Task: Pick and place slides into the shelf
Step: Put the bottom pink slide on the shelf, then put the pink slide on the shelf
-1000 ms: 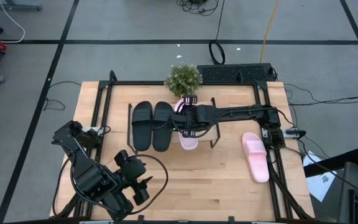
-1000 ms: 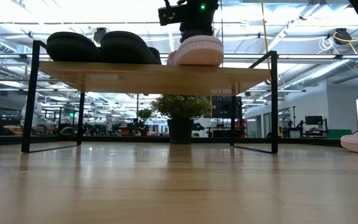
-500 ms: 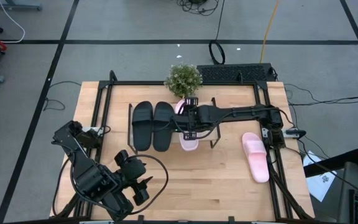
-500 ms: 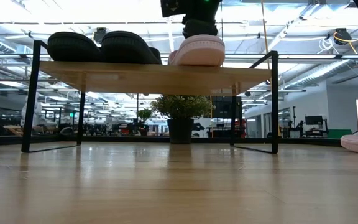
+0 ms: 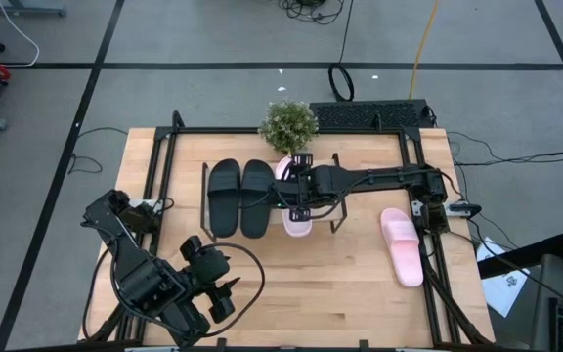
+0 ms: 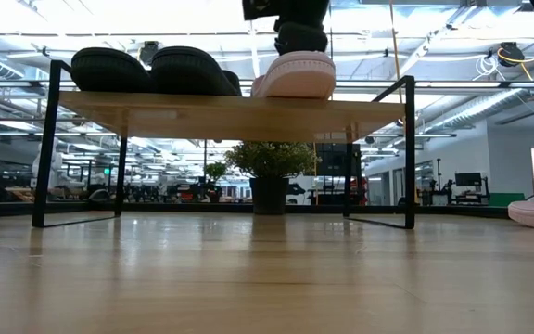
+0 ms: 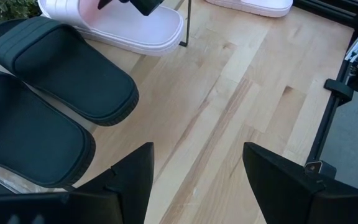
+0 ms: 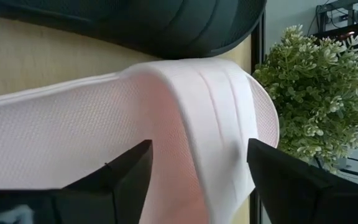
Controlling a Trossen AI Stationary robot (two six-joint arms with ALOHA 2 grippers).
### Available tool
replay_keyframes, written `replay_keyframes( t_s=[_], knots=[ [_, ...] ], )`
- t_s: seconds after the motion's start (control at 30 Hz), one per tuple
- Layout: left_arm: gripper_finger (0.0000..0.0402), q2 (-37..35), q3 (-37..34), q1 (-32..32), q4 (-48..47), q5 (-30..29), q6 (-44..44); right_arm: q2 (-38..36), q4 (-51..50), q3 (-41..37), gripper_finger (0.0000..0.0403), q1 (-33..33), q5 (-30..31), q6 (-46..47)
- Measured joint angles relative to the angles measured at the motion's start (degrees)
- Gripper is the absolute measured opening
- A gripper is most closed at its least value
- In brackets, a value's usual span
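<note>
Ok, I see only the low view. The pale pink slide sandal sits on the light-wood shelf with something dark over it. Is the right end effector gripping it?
Observer: No. The right wrist view shows the right end effector open, fingers spread over the pale pink slide sandal on the light-wood shelf with black rod legs.
Operator: And where exactly is the second pink one?
Observer: The other pale pink slide sandal lies on the wooden table, right of the shelf, near the right arm's base.
Operator: And the left arm?
Observer: The left end effector waits open at the table's near left corner, holding nothing.
</note>
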Motion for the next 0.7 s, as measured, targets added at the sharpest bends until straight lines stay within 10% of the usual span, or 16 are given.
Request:
replay_keyframes(
  t_s=[0.7],
  knots=[
    [0.0243,0.00,0.00,-0.02,-0.02,-0.05,0.48,-3.13,0.80,-0.02,0.0270,2.74,-0.93,2.07]
  ],
)
